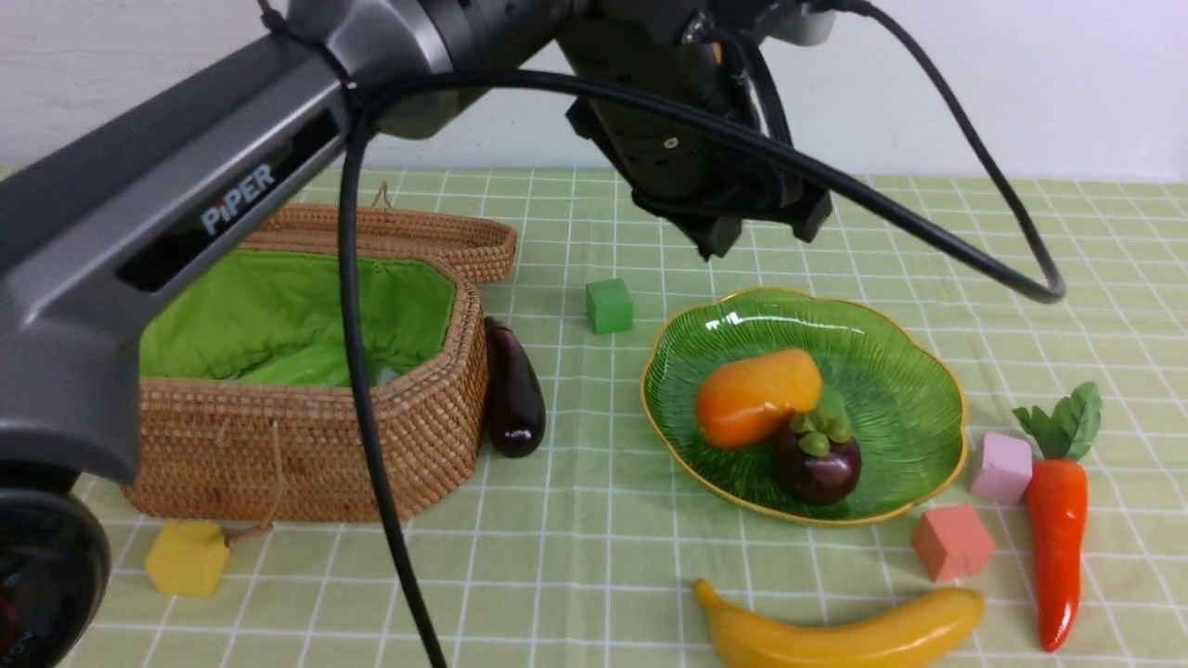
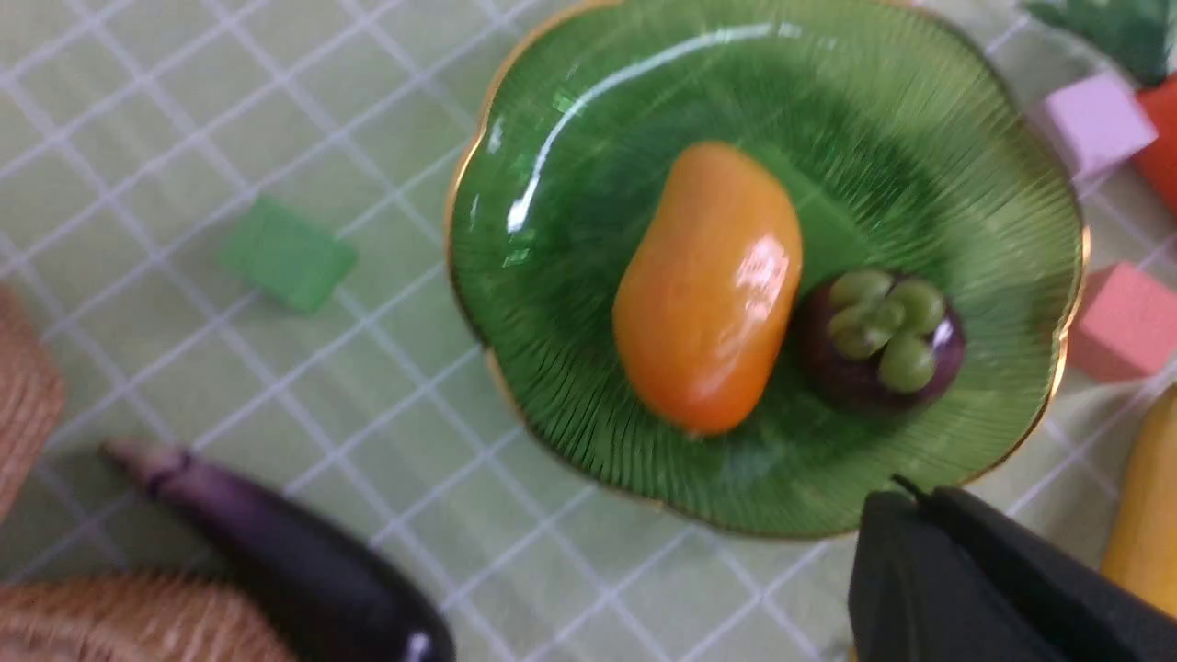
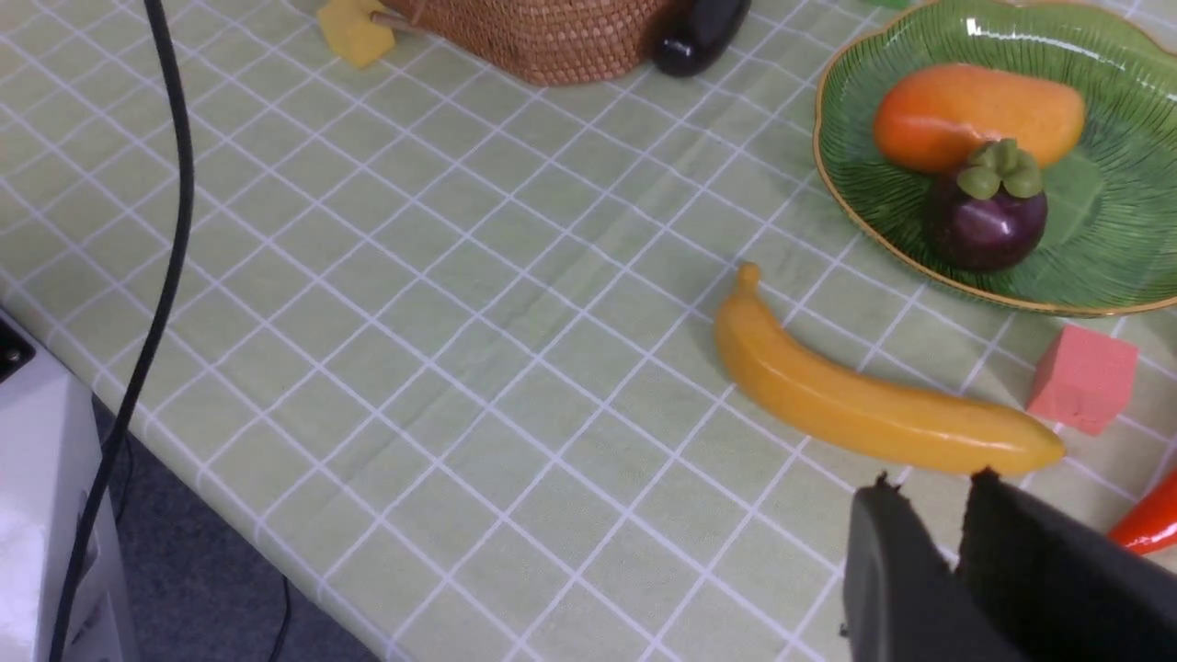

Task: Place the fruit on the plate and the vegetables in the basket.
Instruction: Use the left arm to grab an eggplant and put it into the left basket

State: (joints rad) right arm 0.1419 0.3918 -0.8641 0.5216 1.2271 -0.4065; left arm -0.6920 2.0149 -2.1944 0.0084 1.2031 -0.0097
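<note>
My left gripper (image 2: pixel 915 504) hangs empty, jaws together, over the plate (image 2: pixel 598 92), with the mango (image 2: pixel 708 285) and mangosteen (image 2: pixel 878 336) lying just beyond, while my right gripper (image 3: pixel 933 485), jaws barely apart on nothing, hovers beside the banana (image 3: pixel 874 405), likely to fetch it next.

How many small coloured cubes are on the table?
4: green cube left of the plate, yellow cube in front of the basket, lilac cube and salmon cube right of the plate. The left arm may hide others.
</note>
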